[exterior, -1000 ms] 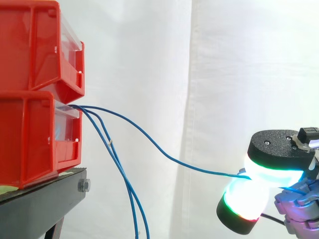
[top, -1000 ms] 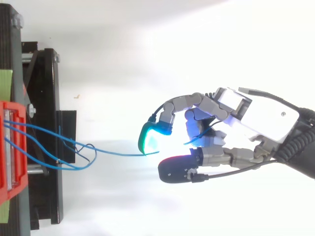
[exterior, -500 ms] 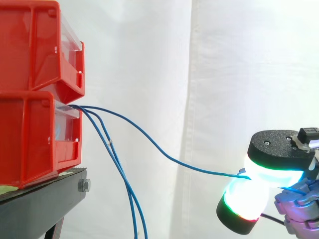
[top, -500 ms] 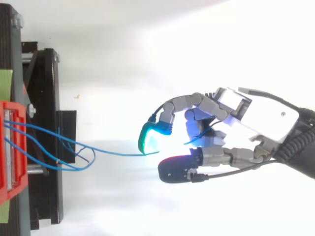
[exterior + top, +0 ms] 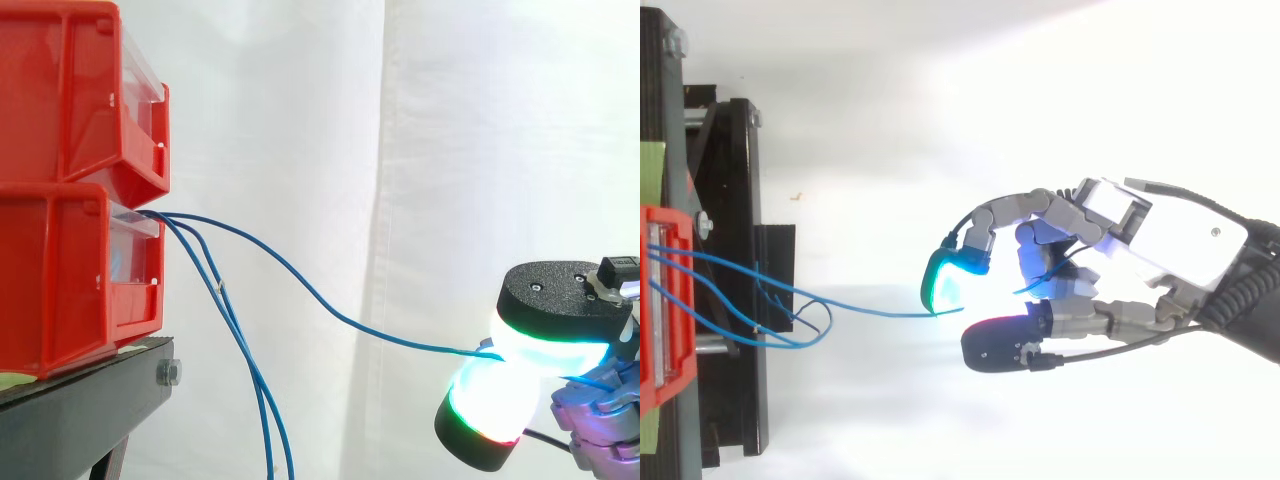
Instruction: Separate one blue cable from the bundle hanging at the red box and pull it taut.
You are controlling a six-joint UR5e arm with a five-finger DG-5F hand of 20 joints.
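One blue cable is pinched between the hand's curled fingers, clear of the hanging bundle, yet sagging from the red bin. Next, I'd say: draw away until it's straight.

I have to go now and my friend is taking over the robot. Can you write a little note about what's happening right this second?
Hand: shut on the blue cable, which is pinched between its glowing pads.
Things: the blue cable runs from the lower red box on the black stand across to the hand. The other blue cables hang down beside the box.
Done: one cable is lifted apart from the bundle.
Left: it sags in a curve, so it is not yet taut. It probably needs pulling farther away from the box until it runs straight.
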